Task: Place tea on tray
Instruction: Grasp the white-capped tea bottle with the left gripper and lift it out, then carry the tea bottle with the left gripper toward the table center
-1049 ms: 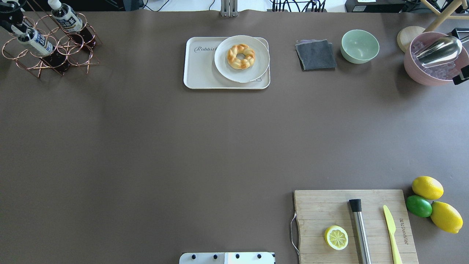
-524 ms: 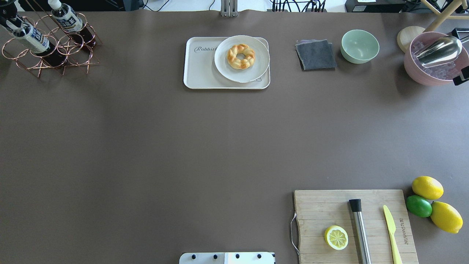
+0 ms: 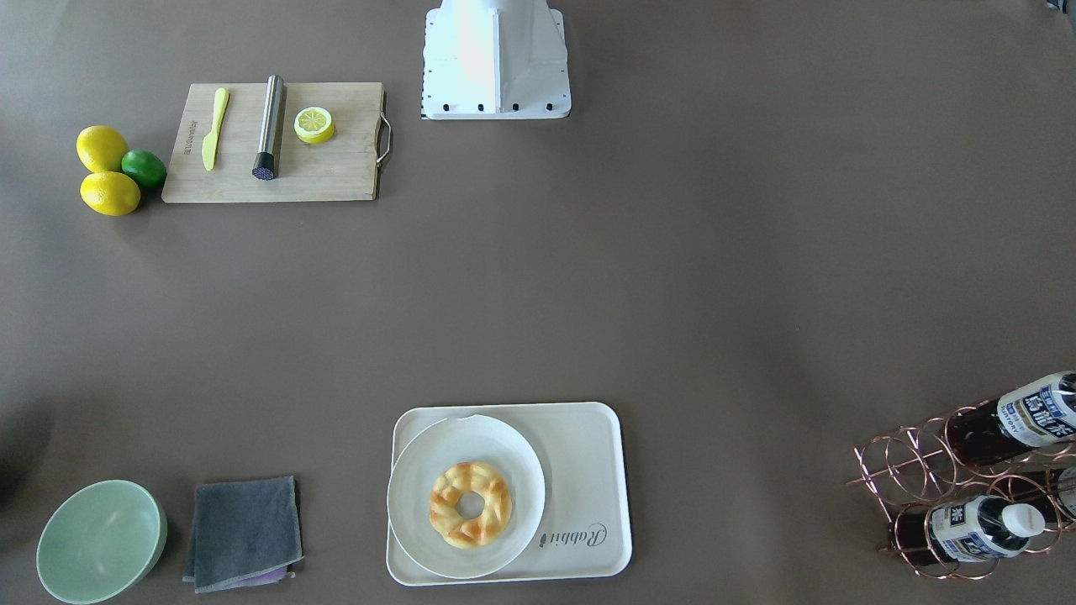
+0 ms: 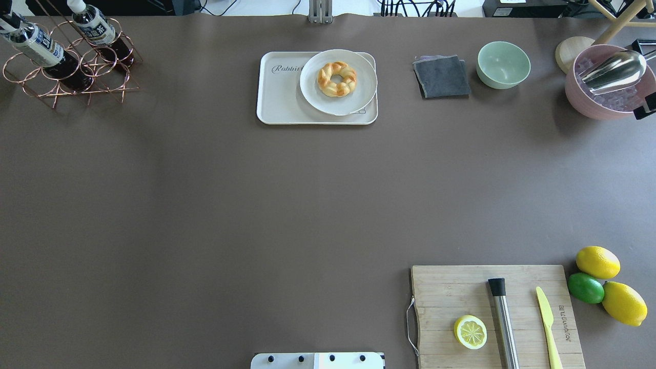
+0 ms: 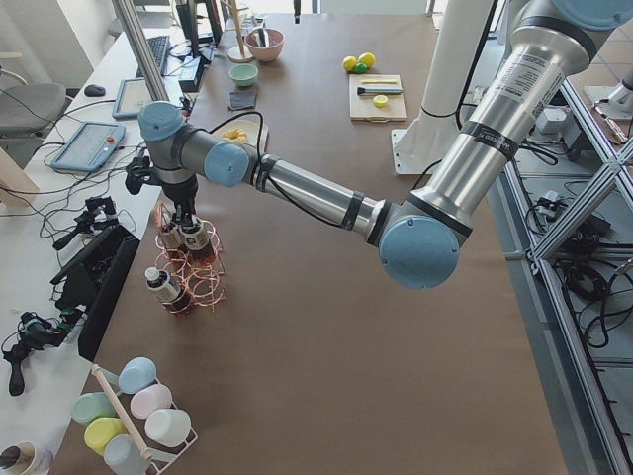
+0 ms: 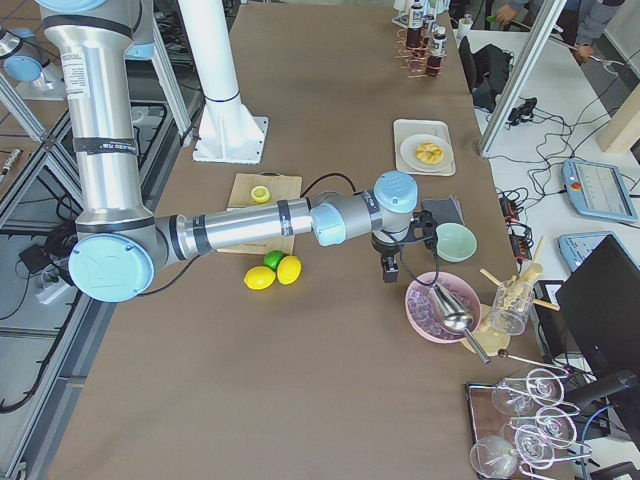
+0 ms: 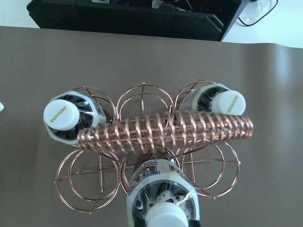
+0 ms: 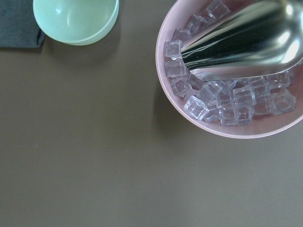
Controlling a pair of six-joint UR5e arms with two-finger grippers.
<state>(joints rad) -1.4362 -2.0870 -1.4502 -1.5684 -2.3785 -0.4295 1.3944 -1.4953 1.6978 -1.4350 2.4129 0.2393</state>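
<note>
My left gripper (image 4: 7, 23) is shut on the white cap of a tea bottle (image 4: 40, 47) at the table's far left and holds it tilted over the copper wire rack (image 4: 77, 84). In the left wrist view this bottle (image 7: 160, 191) fills the bottom centre, above the rack (image 7: 163, 132). Two more tea bottles (image 7: 71, 118) (image 7: 215, 101) stand in the rack. The cream tray (image 4: 279, 102) marked "Rabbit" lies at the far centre, also seen in the front view (image 3: 588, 454). My right gripper (image 6: 388, 262) hovers near the pink bowl; I cannot tell whether it is open or shut.
A white plate (image 4: 359, 97) with a braided pastry ring (image 4: 337, 78) covers the tray's right part. A grey cloth (image 4: 442, 77), a green bowl (image 4: 503, 64) and a pink bowl of ice with a metal scoop (image 4: 607, 84) sit far right. A cutting board (image 4: 451, 297) and lemons (image 4: 597, 262) lie near right.
The held tea bottle has moved up and towards the far left with my left gripper, sliding further out of the rack. Nothing else has moved.
</note>
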